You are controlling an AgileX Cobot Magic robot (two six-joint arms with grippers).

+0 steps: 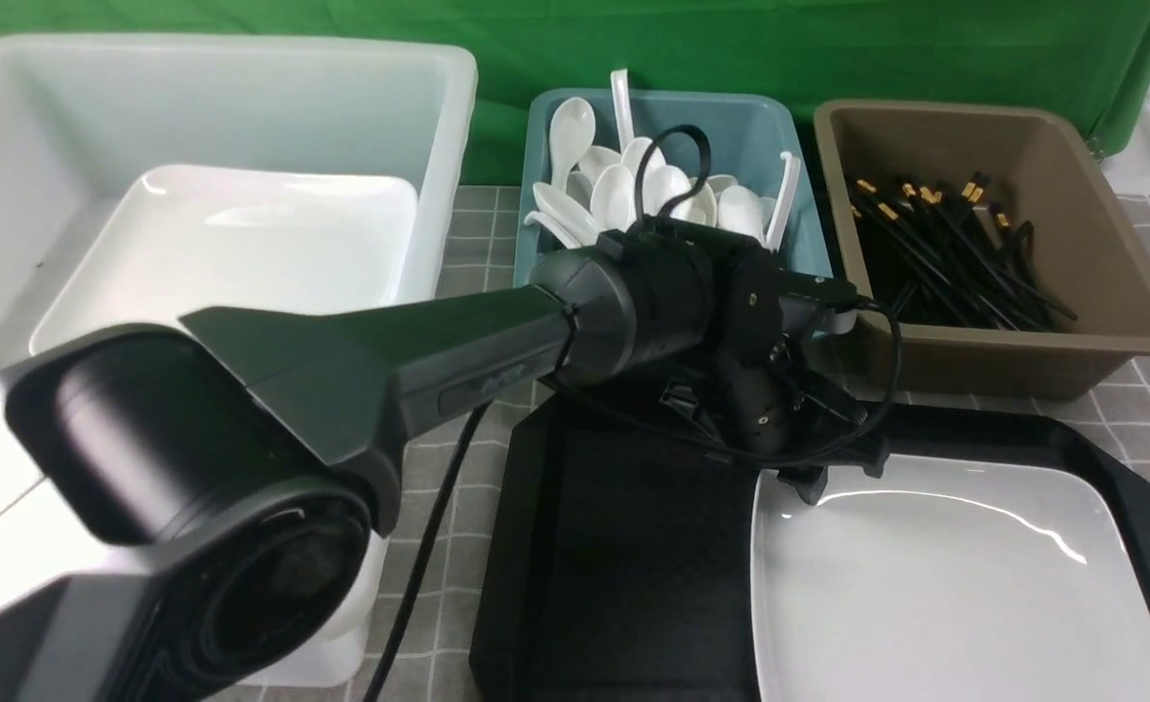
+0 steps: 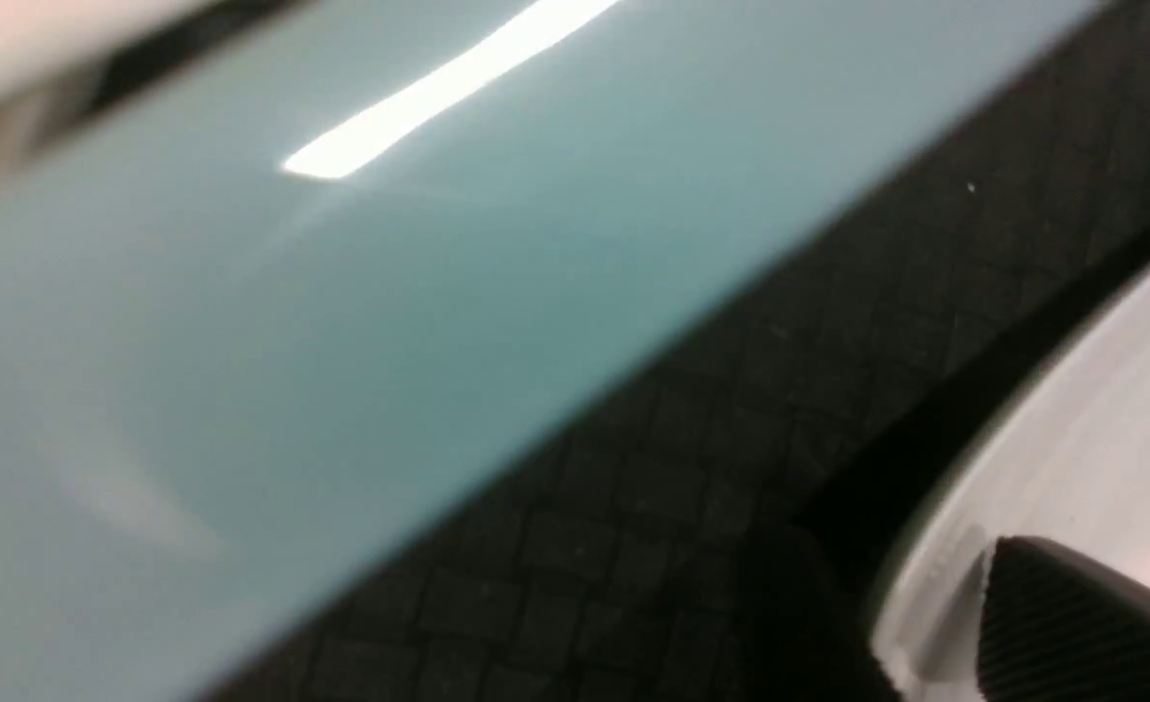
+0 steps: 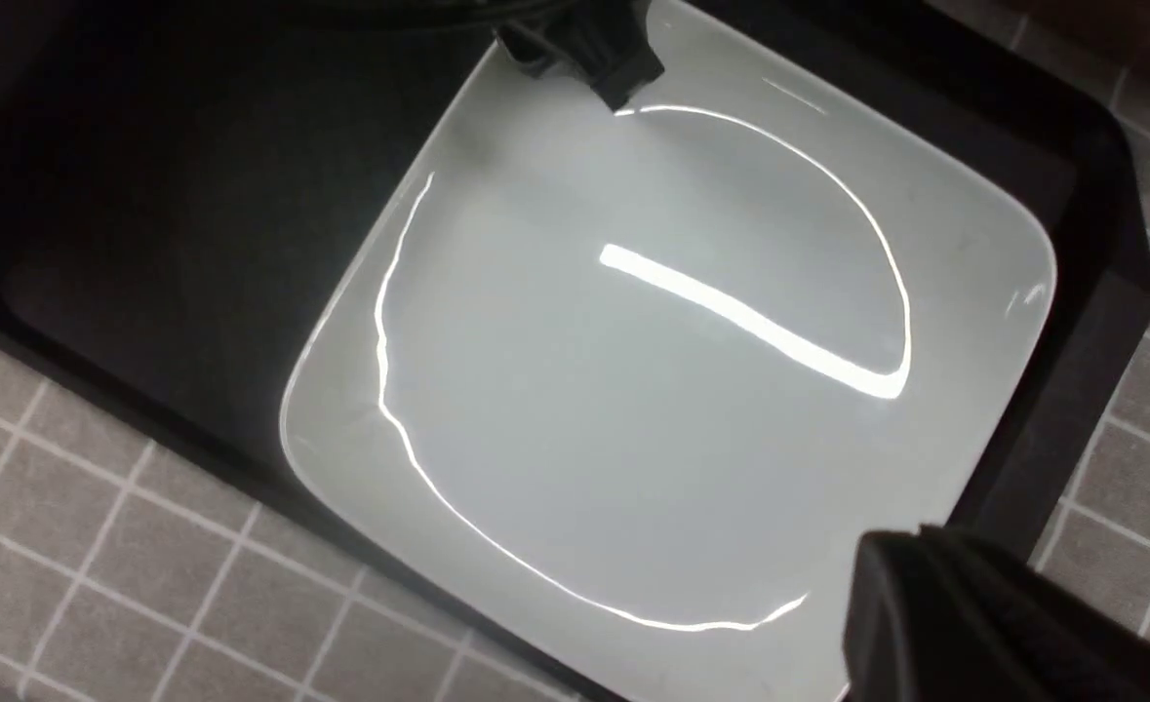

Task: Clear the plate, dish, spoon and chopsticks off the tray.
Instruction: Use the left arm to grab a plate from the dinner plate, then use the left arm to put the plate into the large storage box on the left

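The large white square plate (image 1: 945,585) lies on the right half of the black tray (image 1: 623,546). My left gripper (image 1: 809,485) reaches across to the plate's far left corner and is closing on its rim. In the left wrist view (image 2: 926,604) a ribbed pad (image 2: 1072,624) lies on the rim of the plate (image 2: 1101,439), above the tray floor (image 2: 731,439). My right gripper (image 3: 916,575) is shut and empty, above the plate's (image 3: 633,390) near right corner. It is out of the front view. No spoon, chopsticks or small dish shows on the tray (image 3: 145,195).
A teal bin (image 1: 750,127) with several white spoons and a brown bin (image 1: 1121,253) with several black chopsticks stand behind the tray. A big white tub (image 1: 438,88) at the left holds another white plate. The left arm spans the tray's left half.
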